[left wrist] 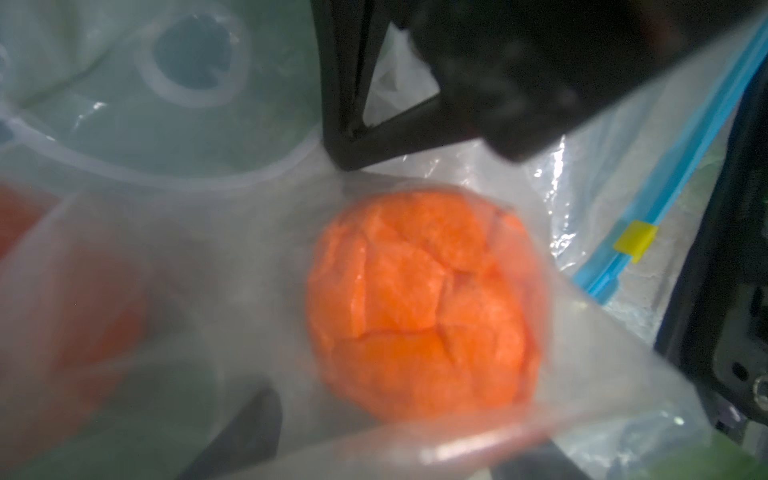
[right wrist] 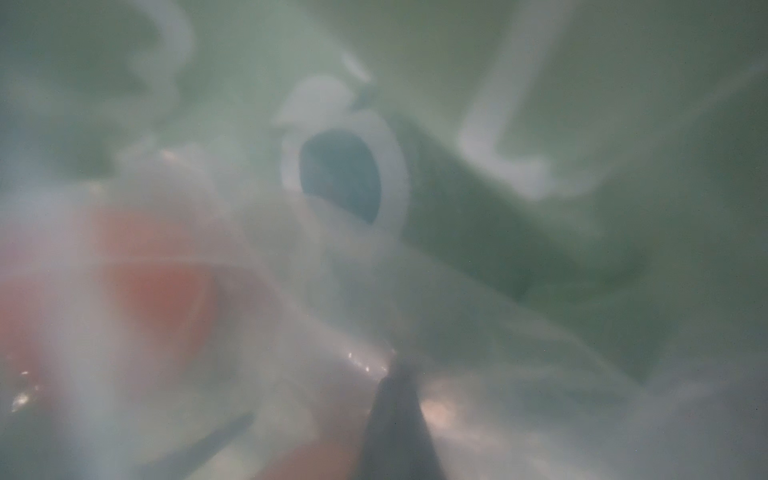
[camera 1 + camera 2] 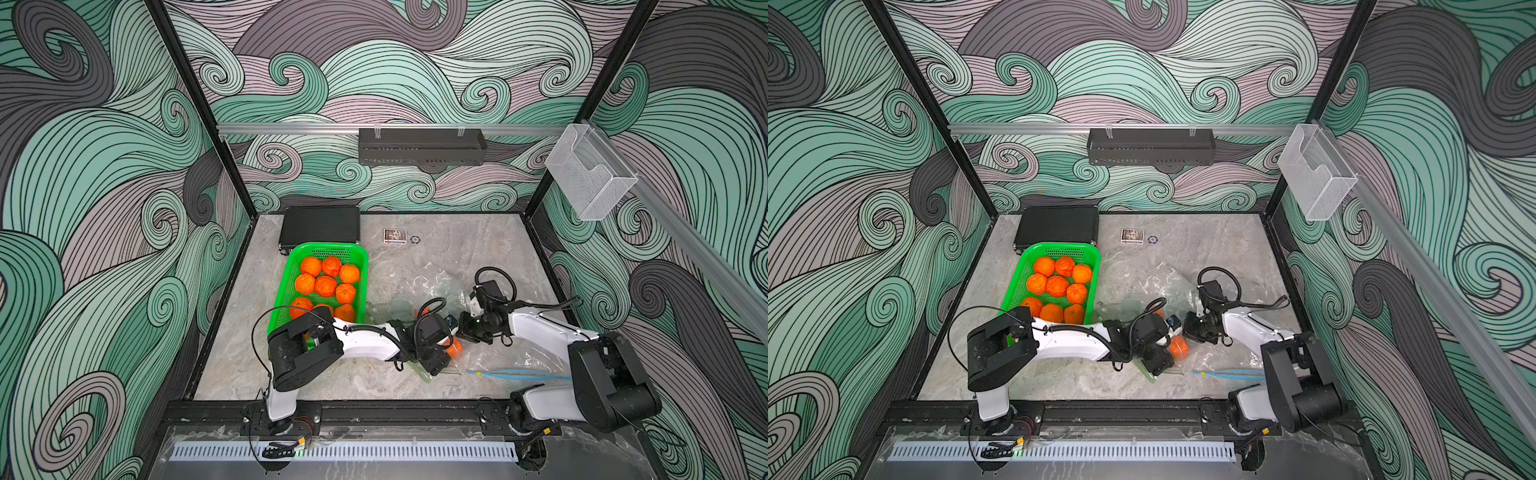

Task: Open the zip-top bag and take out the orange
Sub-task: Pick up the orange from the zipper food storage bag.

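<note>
**Orange under film, two arms crowded over the bag**

The orange [image 3: 455, 348] lies inside the bag [image 3: 498, 357] on the front right part of the tabletop [image 3: 478, 245]. In the left wrist view it sits behind cloudy film. The blue zip [image 3: 523, 375] looks parted, with its yellow slider [image 3: 478, 374] at the end nearest the fruit.

The right end effector [image 3: 464, 328] is closed, and I judge it to be pinching bag film, which also smothers its own camera. The left end effector [image 3: 444, 355] hangs just beside the orange. Both blurred fingers show through the plastic, and its jaws stand wide open.

Risks:
- The left jaws may close on film along with the fruit, so the whole bag would be dragged instead of emptied.
- The thin pinch may slip, and the mouth would then collapse over the orange.
- The two wrists are nearly touching, so a sideways pull by either could knock the other.
- A freed orange is round and could roll.

The bag lies near the front rail [image 3: 374, 405], and loose bags [image 3: 419, 286] lie behind it. The green basket [image 3: 361, 257] stands well apart to the left. Bare tabletop in front of the basket offers the clearest way out.
</note>
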### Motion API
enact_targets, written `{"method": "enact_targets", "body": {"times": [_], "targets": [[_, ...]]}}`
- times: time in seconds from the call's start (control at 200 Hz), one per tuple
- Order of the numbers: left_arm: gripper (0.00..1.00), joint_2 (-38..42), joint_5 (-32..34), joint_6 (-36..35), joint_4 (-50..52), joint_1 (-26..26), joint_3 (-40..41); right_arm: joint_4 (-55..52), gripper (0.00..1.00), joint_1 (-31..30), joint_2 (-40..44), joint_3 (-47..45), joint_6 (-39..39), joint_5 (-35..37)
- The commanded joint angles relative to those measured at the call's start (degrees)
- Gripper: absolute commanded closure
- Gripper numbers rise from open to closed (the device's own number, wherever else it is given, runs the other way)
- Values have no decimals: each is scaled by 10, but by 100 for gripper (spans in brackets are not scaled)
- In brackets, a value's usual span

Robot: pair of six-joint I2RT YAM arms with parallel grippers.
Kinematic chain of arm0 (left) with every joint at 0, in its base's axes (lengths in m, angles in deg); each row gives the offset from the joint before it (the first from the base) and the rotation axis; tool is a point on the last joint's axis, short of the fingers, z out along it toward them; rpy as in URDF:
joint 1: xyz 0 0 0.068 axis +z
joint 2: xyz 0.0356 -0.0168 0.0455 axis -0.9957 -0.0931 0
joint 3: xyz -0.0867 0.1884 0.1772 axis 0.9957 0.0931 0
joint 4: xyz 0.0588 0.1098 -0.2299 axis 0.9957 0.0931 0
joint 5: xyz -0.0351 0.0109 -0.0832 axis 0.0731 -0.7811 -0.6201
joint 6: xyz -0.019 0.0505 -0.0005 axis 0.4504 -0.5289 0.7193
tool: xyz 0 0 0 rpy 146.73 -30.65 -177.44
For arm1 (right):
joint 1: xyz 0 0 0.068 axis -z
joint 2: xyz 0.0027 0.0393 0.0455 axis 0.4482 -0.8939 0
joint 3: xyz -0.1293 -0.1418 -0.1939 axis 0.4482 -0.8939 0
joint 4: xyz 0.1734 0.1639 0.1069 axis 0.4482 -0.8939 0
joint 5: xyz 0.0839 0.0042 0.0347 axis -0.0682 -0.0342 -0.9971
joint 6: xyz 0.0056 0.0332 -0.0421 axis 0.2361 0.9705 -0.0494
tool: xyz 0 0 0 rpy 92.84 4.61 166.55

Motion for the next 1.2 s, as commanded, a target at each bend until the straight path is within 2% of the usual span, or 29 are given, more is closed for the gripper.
{"method": "enact_targets", "body": {"times": [0.0,0.265,0.46,0.585,0.665,0.811,0.956,1.106,1.196], "targets": [[20,-10,-14,-5,-12,-2,-33,-19,100,-1,-37,0,-13,-41],[18,-31,-19,-5,-7,-1,-64,-8,100,-20,-48,2,-28,-90],[18,-47,-24,-4,0,-1,-83,-11,100,-30,-47,4,-31,-85],[25,-44,-27,-3,12,-2,-88,-20,100,-30,-48,9,-31,-66],[33,-33,-27,0,16,-1,-78,-21,100,-30,-44,8,-28,-58],[39,1,-28,10,17,-2,-43,-24,100,-29,-40,9,-23,-38],[39,40,-21,21,26,-2,-6,-26,100,-29,-37,10,-17,-19],[31,68,-15,29,22,-2,31,-27,100,-29,-32,8,-13,-6],[36,68,-20,31,29,-2,36,-26,100,-29,-31,9,-12,-3]]}}
